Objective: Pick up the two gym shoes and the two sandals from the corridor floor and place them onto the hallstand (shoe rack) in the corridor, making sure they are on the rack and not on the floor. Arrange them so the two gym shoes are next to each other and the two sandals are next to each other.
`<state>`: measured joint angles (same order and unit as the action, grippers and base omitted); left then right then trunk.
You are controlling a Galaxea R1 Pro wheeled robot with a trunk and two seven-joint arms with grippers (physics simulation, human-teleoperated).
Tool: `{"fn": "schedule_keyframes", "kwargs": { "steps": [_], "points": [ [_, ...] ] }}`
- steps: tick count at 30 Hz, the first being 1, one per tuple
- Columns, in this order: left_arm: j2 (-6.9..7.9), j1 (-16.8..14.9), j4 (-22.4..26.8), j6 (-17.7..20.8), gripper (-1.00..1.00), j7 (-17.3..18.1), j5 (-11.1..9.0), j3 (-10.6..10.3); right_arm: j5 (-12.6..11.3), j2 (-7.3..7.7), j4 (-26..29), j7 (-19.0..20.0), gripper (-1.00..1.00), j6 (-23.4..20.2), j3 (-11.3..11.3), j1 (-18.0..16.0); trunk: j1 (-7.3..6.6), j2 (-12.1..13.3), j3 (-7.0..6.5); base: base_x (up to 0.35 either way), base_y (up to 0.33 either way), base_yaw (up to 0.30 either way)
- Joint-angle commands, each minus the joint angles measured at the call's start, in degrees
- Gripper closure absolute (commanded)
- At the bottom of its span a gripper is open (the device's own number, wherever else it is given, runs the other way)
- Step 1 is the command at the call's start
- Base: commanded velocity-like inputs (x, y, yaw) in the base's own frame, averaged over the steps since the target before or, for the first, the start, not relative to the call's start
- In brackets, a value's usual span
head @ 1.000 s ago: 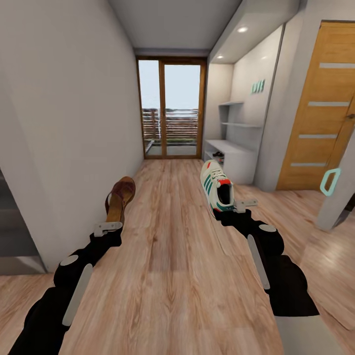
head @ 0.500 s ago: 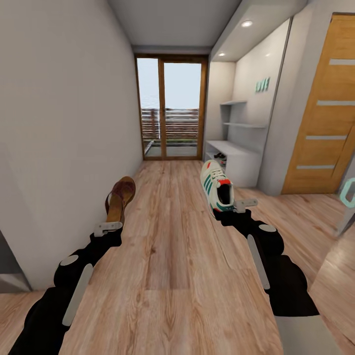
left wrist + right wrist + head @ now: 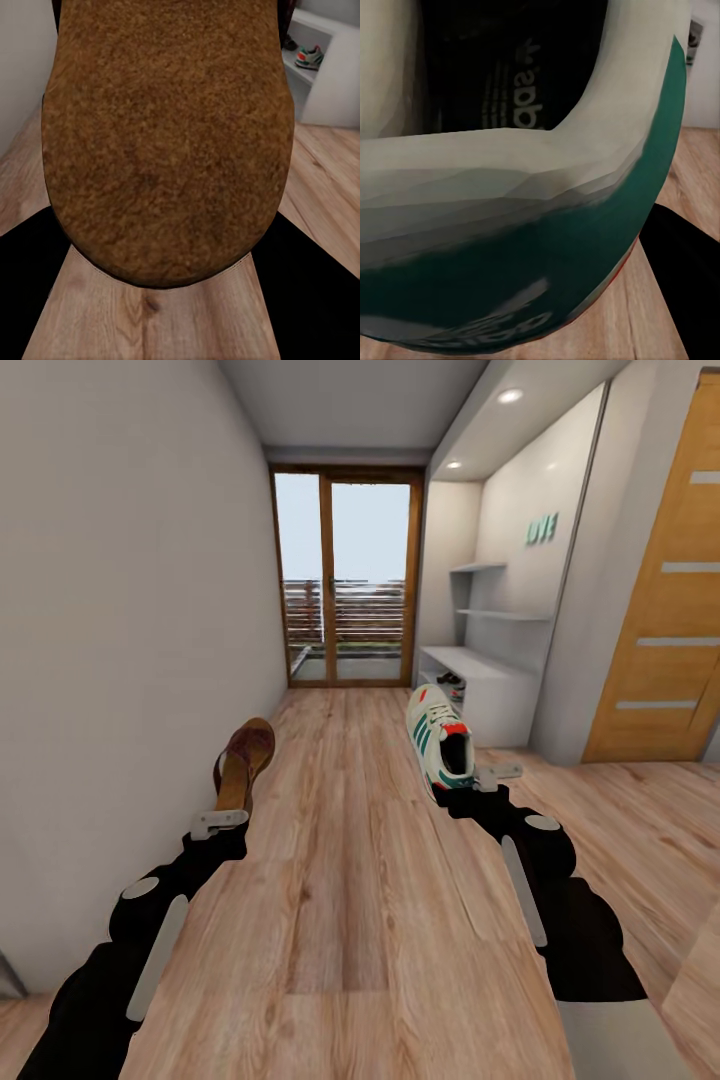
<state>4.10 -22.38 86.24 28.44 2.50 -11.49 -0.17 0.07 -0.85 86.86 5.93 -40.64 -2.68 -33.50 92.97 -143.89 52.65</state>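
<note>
Brown sandal point(image 3: 243, 764) clamped in left gripper point(image 3: 219, 821), held above plank floor point(image 3: 350, 880). Right gripper point(image 3: 482, 778) closed on white gym shoe point(image 3: 440, 737). Hallstand point(image 3: 478, 685) at 1 o'clock, a second sneaker point(image 3: 308, 55) on its lower tier.

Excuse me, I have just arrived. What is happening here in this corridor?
A two-armed robot stands in a corridor, carrying footwear. Its left end effector holds a brown sandal up off the wood floor, and its right end effector holds a white gym shoe with green stripes. Ahead on the right stands the white hallstand, where another gym shoe already lies on the lower tier. Neither carried shoe is on the rack yet.
</note>
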Motion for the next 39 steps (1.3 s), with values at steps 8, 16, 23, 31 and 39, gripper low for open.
{"fn": "schedule_keyframes", "kwargs": {
  "steps": [8, 16, 23, 31, 39],
  "points": [
    [0.03, -0.03, 0.07, 0.30, 1.00, 0.04, -0.20, 0.00, 0.02, 0.00, 0.07, 0.13, 1.00, -0.32, 0.03, -0.02, 0.02, -0.03, 0.06, 0.344, 0.000, 0.000],
    [0.03, -0.03, 0.07, 0.30, 1.00, 0.04, -0.20, 0.00, 0.02, 0.02, 0.07, 0.13, 1.00, -0.32, 0.05, 0.00, 0.02, -0.03, 0.06, 0.344, 0.048, 0.000],
    [0.03, -0.03, 0.07, 0.38, 1.00, 0.04, -0.20, 0.00, 0.02, 0.01, 0.07, 0.13, 1.00, -0.32, 0.04, -0.02, 0.02, -0.03, 0.06, 0.344, 0.104, 0.000],
    [0.03, -0.03, 0.07, 0.39, 1.00, 0.04, -0.16, 0.00, 0.02, 0.03, 0.07, 0.13, 1.00, -0.32, 0.05, -0.06, 0.02, -0.03, 0.06, 0.344, 0.105, 0.000],
    [0.03, -0.03, 0.07, 0.38, 1.00, 0.04, -0.13, 0.00, 0.01, -0.02, 0.07, 0.13, 1.00, -0.32, -0.01, -0.03, 0.02, -0.03, 0.06, 0.344, 0.105, 0.000]
  ]
}}
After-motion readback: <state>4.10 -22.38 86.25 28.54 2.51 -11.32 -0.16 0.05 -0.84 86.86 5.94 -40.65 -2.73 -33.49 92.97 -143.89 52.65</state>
